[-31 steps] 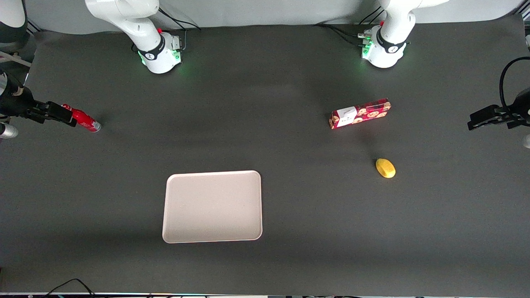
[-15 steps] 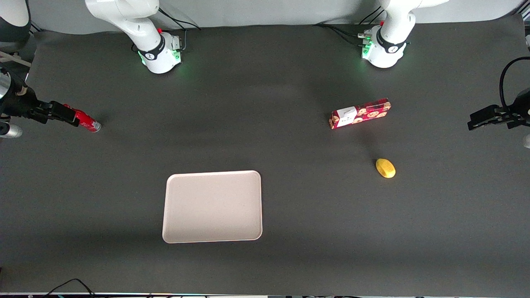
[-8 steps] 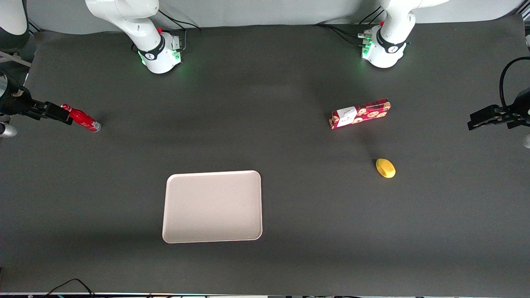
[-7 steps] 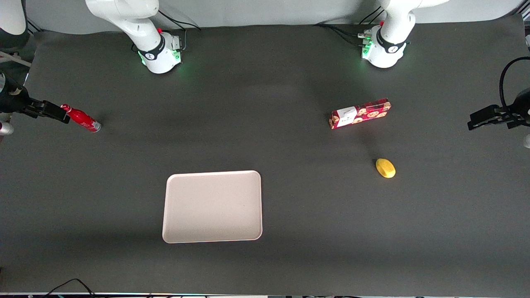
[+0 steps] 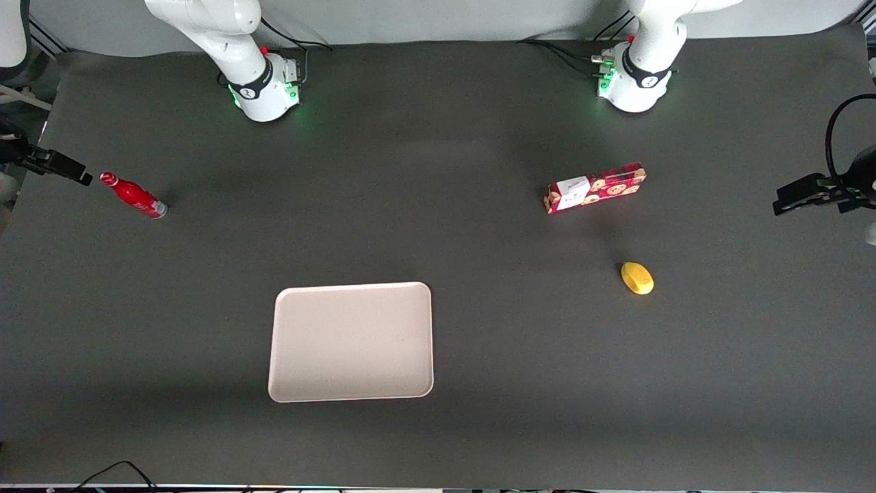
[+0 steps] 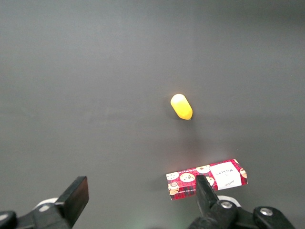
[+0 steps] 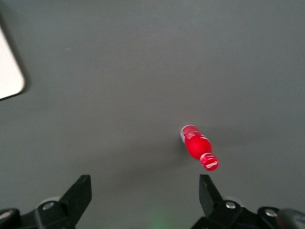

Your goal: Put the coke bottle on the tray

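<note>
1. The end effector (image 5: 75,177) hangs at the working arm's end of the counter (image 5: 438,424), close to the counter's edge. In the right wrist view its two fingers (image 7: 81,191) stand wide apart with nothing between them.

2. The coke bottle (image 5: 133,195) stands upright on the counter just beside the end effector, clear of its fingertips, with the red cap (image 5: 106,179) toward the end effector in the front view. The right wrist view looks down on the same coke bottle (image 7: 198,145): cap, red body and a pale base rim, below the end effector and nearer one finger than the other.

3. The tray (image 5: 351,341) lies flat on the counter well apart from the end effector, nearer the front camera than the bottle. The front view shows it whole, with nothing on it. The right wrist view catches only one rounded corner of the tray (image 7: 9,71).

4. Only the front view and the left wrist view show the things toward the parked arm's end, far from the end effector: a red cookie-printed box (image 5: 594,187) and a yellow lemon-shaped object (image 5: 637,278). In the left wrist view the box (image 6: 207,177) and the yellow object (image 6: 181,106) lie near each other without touching.
</note>
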You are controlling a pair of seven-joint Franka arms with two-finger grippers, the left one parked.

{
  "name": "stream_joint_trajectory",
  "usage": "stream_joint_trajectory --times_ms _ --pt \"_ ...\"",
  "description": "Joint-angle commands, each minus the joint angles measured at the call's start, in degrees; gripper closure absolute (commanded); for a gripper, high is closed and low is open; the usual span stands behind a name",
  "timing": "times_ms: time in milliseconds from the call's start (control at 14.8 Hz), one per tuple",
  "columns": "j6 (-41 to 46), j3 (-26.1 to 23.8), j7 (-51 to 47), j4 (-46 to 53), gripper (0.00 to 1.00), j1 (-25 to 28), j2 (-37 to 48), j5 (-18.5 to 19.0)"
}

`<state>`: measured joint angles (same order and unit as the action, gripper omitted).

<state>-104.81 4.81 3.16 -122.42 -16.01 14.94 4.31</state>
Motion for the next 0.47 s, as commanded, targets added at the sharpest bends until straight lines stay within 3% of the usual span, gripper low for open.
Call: stream_joint_trajectory --times_ms 0,203,406 --pt "-5.39 -0.5 4.91 -10.63 0.0 -6.73 6.24 0.61" --pt "-12.94 -0.24 9.58 -17.57 0.0 -13.67 6.95 -0.35" --pt "-19.17 0.11 12.04 -22.31 0.0 -17.28 6.59 -0.35"
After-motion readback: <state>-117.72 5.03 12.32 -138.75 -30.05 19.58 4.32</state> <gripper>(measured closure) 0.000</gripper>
